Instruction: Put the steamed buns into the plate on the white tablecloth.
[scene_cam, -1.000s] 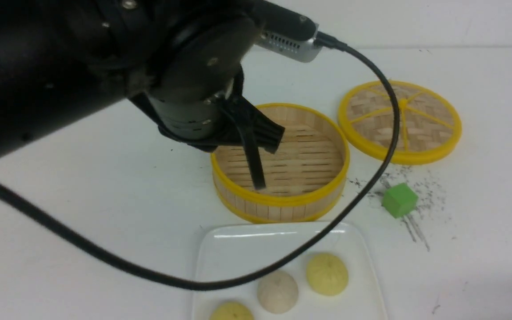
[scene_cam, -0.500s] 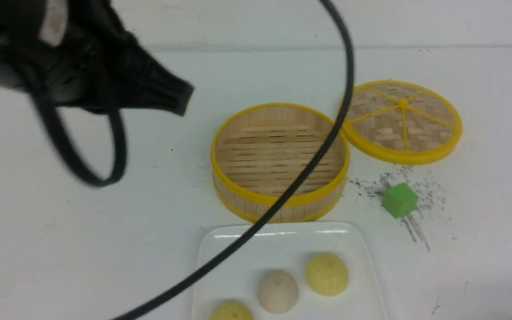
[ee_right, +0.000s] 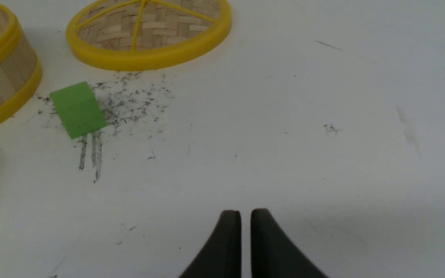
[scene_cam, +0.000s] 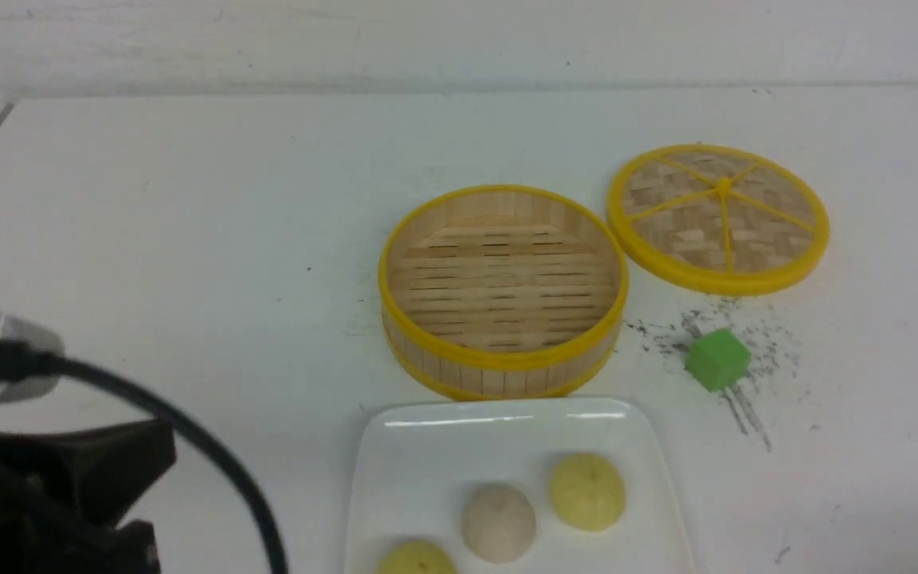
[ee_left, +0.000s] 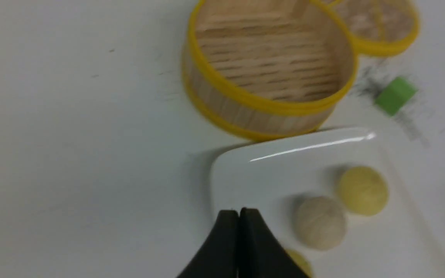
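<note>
Three steamed buns (scene_cam: 499,522) sit on the plate (scene_cam: 427,454) at the desk's near edge. Left tool (ee_left: 239,211) hovers over the bare table left of the plate, closed and empty. Right tool (ee_right: 245,212) nearly closed, empty, well apart.

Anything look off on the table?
Dark speckled marks smudge the tablecloth round a stray green cube, near the lid. The three buns sit fine on the plate; the steamer is empty.

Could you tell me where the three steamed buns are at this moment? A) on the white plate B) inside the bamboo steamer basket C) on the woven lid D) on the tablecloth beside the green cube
A: the front view shows both pale yellow buns and the beige bun on the plate, while the steamer basket holds nothing.
</note>
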